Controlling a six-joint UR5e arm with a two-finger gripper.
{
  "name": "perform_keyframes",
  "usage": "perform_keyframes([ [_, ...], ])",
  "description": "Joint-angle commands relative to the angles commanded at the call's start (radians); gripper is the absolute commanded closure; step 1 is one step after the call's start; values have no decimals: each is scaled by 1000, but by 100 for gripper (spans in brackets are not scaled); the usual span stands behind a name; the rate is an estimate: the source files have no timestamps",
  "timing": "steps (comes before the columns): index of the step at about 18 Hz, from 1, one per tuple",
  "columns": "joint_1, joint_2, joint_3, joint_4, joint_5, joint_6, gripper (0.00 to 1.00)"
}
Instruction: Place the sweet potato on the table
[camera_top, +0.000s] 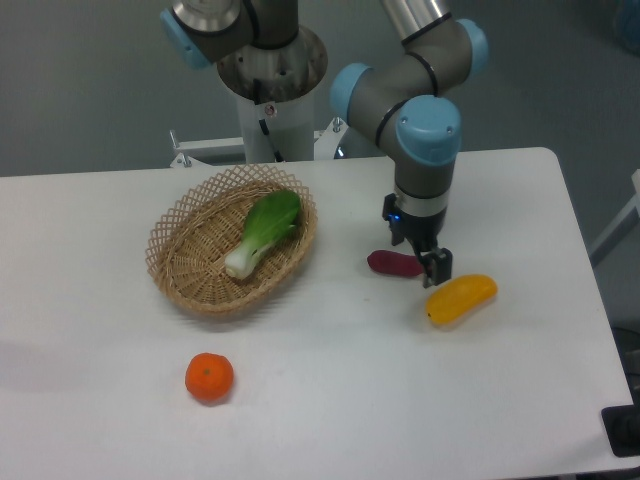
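Note:
The sweet potato (393, 264) is a small dark magenta oblong lying flat on the white table (330, 390), right of the basket. My gripper (429, 262) hangs just to its right, above the gap between the sweet potato and the yellow fruit. Its fingers (438, 267) stand apart with nothing between them, clear of the sweet potato.
A yellow-orange oblong fruit (461, 298) lies just right of and below the gripper. A woven wicker basket (180, 245) holding a green leafy vegetable (265, 231) stands to the left. A round orange tangerine (209, 377) sits near the front left.

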Motion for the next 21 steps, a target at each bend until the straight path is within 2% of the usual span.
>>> perform_keyframes([
  [3, 14, -18, 41, -6, -2, -20, 0],
  [5, 25, -31, 75, -35, -9, -75, 0],
  [8, 29, -57, 149, -121, -9, -120, 0],
  [11, 29, -94, 238, -195, -8, -230, 0],
  [13, 29, -117, 290, -247, -8, -244, 0],
  [15, 29, -130, 313, -256, -9, -244, 0],
  [21, 29, -137, 312, -250, -3, -232, 0],
])
